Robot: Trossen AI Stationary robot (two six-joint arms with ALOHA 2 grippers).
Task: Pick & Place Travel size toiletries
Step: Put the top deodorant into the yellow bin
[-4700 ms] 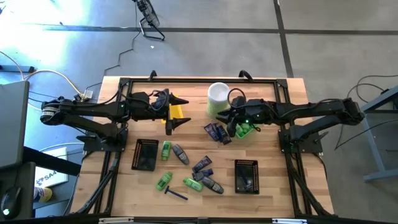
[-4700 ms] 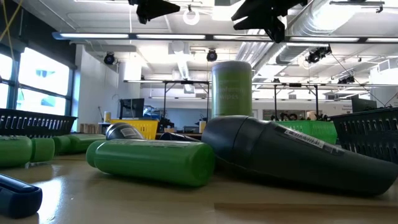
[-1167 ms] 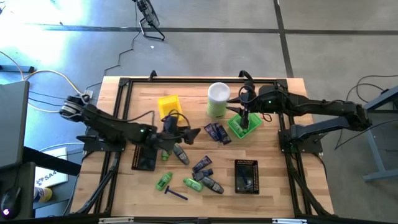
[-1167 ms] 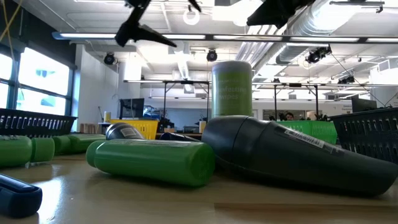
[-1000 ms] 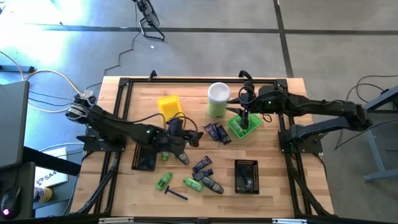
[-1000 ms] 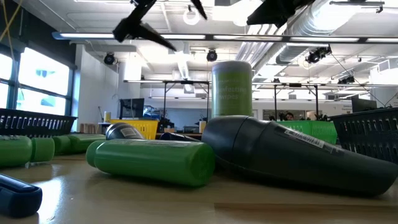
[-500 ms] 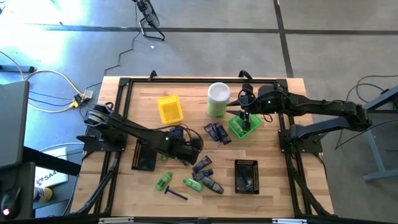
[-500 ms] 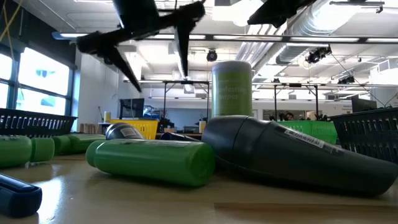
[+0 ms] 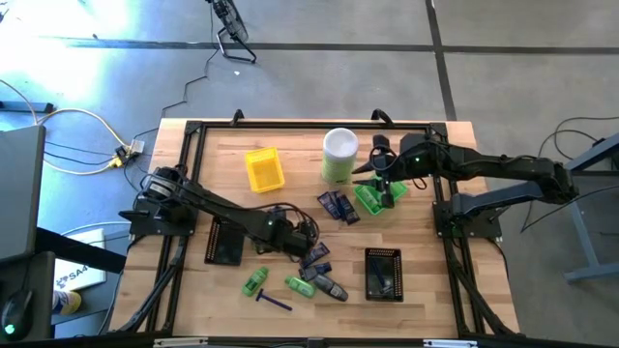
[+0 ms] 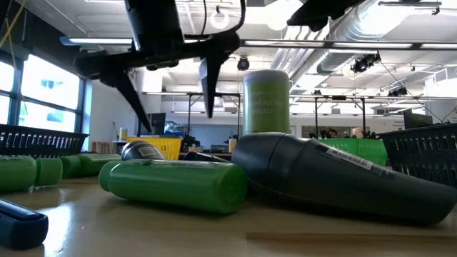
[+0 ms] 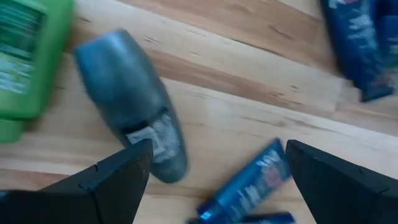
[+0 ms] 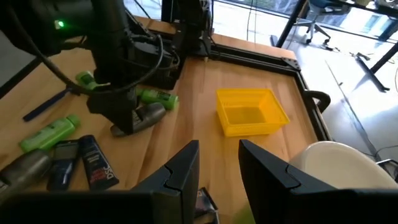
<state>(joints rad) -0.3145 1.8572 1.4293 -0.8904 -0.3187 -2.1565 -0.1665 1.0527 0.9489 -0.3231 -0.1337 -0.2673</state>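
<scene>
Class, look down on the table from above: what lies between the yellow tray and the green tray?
In the high view, the tall pale-green canister with its white lid stands between the yellow tray and the green tray, nearer the green one.

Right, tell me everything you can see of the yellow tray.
The yellow tray is a small, bright yellow rectangular basket of what looks like plastic, with low walls. It sits upright on the wooden table, in the far left part, a little askew to the table's edges. The right wrist view shows it empty inside. Nothing touches it; the tall pale-green canister stands apart to its right, and both grippers are away from it.
</scene>
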